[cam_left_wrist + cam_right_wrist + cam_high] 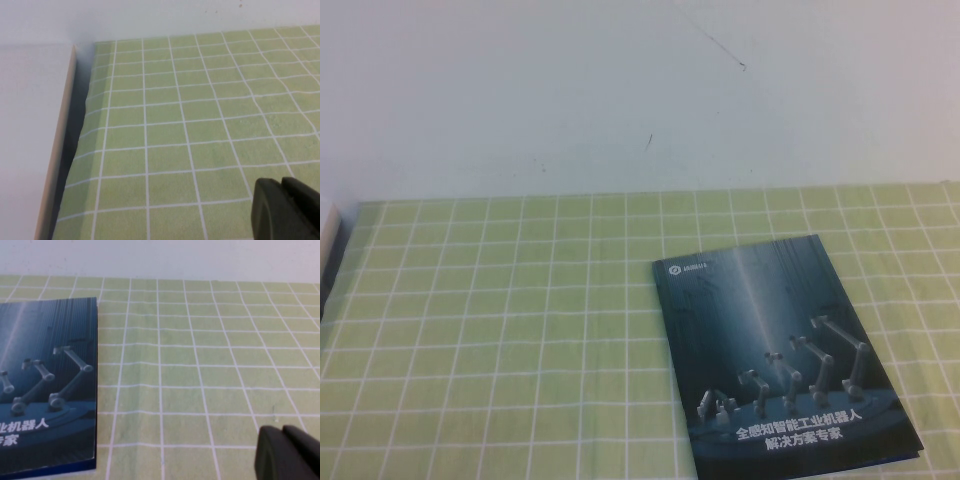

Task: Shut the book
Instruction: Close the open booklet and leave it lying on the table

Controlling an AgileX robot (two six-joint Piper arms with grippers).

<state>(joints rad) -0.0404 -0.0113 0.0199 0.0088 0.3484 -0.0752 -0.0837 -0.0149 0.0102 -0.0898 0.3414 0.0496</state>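
A dark blue book [775, 360] lies shut and flat on the green checked cloth [500, 330], cover up, with pictured robot arms and white Chinese lettering, at the front right of the table. The right wrist view shows the book [47, 380] too, with my right gripper [282, 432] shut over bare cloth beside it, apart from it. Over the cloth near the table's left edge hangs my left gripper [281, 183], shut, with nothing held. Neither arm appears in the high view.
A white board or box [30, 145] with a tan edge stands along the cloth's left side, also seen as a white object [328, 235] at the far left. A white wall [640, 90] rises behind the table.
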